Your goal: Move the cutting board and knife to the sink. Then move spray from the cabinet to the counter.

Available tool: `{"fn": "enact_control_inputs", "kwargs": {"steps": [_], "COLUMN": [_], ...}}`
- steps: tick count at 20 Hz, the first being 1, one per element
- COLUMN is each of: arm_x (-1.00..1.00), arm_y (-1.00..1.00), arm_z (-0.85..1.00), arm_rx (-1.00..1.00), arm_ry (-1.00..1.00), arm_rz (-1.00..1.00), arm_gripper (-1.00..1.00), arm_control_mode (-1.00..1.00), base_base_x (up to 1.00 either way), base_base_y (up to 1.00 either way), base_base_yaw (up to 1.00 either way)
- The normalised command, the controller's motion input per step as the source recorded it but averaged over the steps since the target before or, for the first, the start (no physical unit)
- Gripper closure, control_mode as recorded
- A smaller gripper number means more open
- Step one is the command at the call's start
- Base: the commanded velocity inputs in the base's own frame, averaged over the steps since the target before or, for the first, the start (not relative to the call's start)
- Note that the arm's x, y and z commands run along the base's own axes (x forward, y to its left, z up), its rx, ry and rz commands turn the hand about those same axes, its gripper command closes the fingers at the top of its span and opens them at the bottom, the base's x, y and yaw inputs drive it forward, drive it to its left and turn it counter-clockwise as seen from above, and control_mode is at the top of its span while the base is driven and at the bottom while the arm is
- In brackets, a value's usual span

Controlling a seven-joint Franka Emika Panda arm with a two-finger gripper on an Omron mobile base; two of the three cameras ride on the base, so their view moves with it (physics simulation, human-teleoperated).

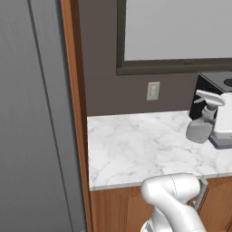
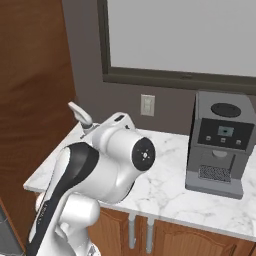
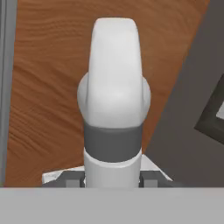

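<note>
Half the spray (image 1: 203, 121) hidden | tool (image 3: 113, 178) clamps it | knife unseen

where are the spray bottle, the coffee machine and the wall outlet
spray bottle (image 1: 200, 129), left base view, on its grey body above the counter
coffee machine (image 2: 218, 145), right base view, on its front panel below the screen
wall outlet (image 1: 153, 90), left base view, on the middle of its white plate

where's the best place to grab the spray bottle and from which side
Grip the spray at its narrow neck under the trigger head, jaws closing level from the sides; the gripper already sits shut on it there. The bottle is upright above the counter, and its body widens below.
</note>
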Motion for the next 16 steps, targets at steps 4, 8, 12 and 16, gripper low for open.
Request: {"fn": "enact_control_inputs", "kwargs": {"steps": [4, 8, 12, 16], "arm_x": [0.00, 0.18, 0.39, 0.55], "arm_y": [0.29, 0.25, 0.38, 0.43], "arm_z": [-0.30, -0.16, -0.36, -0.44], "arm_rx": [-0.04, -0.01, -0.05, -0.02], "arm_ry": [0.13, 0.02, 0.00, 0.00], "arm_rz": [0.23, 0.03, 0.01, 0.00], "arm_gripper": [1.00, 1.00, 1.00, 1.00], "arm_control_mode": [-1.00, -1.00, -1.00, -1.00], "base_base_x": [0.00, 0.00, 0.00, 0.00], "base_base_y": [0.00, 0.00, 0.00, 0.00], "base_base_yaw": [0.00, 0.00, 0.00, 0.00]}}
